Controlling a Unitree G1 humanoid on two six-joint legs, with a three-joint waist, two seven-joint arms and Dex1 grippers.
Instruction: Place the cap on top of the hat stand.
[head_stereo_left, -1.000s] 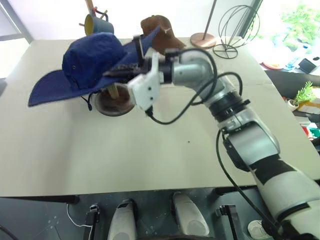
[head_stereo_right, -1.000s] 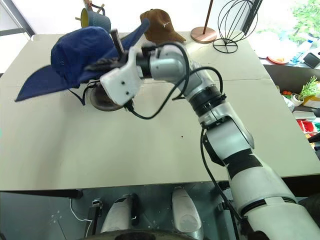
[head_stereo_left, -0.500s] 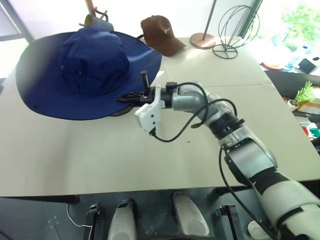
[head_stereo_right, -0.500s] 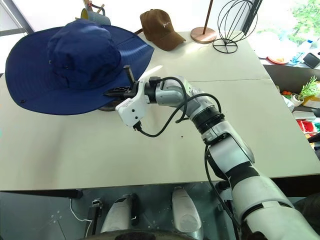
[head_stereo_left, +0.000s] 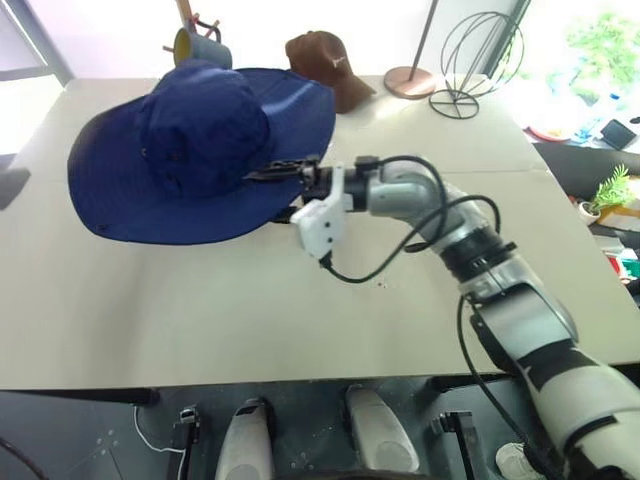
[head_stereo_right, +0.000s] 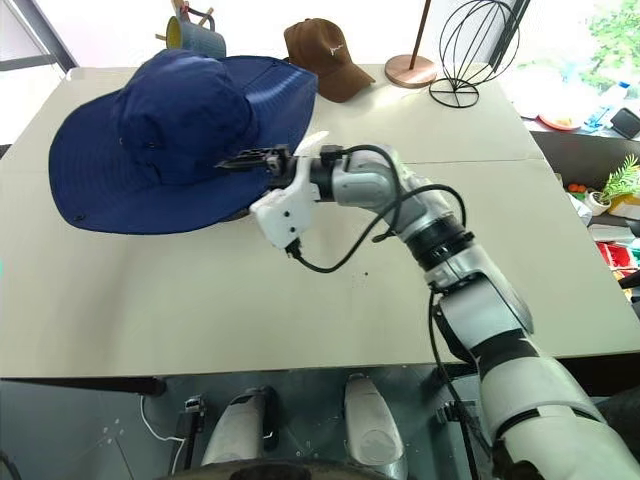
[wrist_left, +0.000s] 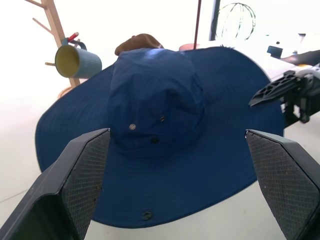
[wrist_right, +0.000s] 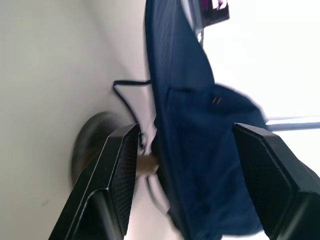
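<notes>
While our right gripper (wrist_right: 182, 165) has its fingers spread, straddling the brim edge without pinching it, the cap (head_stereo_left: 195, 150) sits over the hat stand (wrist_right: 97, 150), whose base shows under the brim. Our left gripper (wrist_left: 177, 175) hangs spread too, facing it. Risk: a finger catching the floppy brim on retreat could drag the cap off-centre or tip the stand.

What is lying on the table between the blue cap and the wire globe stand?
The brown baseball cap lies between the cap and the wire globe stand, seen in the right eye view.
</notes>
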